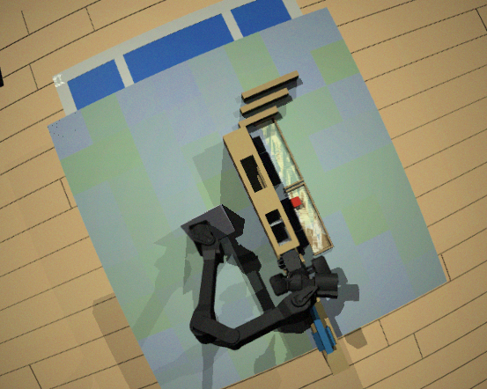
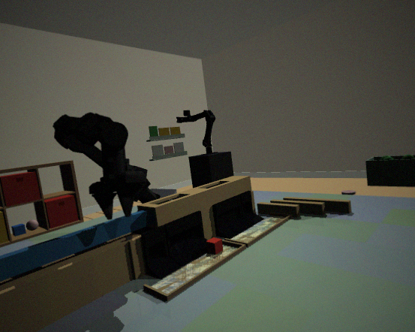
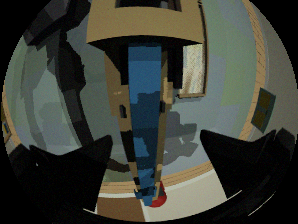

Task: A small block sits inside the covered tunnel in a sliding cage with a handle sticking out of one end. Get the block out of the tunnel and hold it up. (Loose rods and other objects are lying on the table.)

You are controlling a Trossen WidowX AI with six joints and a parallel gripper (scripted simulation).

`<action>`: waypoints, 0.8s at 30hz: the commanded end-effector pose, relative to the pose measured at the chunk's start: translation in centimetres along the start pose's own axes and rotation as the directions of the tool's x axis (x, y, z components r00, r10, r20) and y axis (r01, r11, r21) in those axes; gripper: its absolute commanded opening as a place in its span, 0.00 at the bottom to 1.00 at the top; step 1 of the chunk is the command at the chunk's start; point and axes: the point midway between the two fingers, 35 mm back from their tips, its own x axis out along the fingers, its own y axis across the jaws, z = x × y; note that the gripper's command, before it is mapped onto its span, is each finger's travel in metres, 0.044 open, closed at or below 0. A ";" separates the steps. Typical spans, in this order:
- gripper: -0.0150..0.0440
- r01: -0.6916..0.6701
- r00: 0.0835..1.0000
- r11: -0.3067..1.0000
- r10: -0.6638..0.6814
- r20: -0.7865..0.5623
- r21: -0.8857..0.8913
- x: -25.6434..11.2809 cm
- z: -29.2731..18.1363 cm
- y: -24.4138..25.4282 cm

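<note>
Blue covers the long handle [image 1: 323, 338] [image 2: 61, 245] [image 3: 145, 75] at eight o'clock in the exterior view, running from the left edge to the tunnel's near end. Also at eight, closer to centre, the dark gripper [image 1: 292, 260] [image 2: 118, 216] [image 3: 157, 137] points down over it, fingers wide apart and the handle between them. The wooden tunnel [image 1: 266, 200] [image 2: 209, 218] [image 3: 145, 24] stands just below centre. At six o'clock, the red block [image 1: 296, 201] [image 2: 215, 245] sits outside it, on the shallow tray [image 1: 317, 216] [image 2: 206, 273] [image 3: 193, 95] along its open side. Three wooden bars [image 1: 264, 101] [image 2: 278, 209] lie at four o'clock.

Closing here would probably catch the handle rather than the block. Swinging across too low could knock the tunnel; a misaligned descent might land a finger on the tray's rim or push the block back inside.
</note>
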 end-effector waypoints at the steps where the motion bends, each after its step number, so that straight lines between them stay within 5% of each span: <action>1: 1.00 0.001 1.000 1.000 -0.001 -0.003 -0.005 0.4 0.0 0.0; 24: 0.96 0.003 1.000 1.000 -0.003 -0.011 0.005 3.1 0.2 0.4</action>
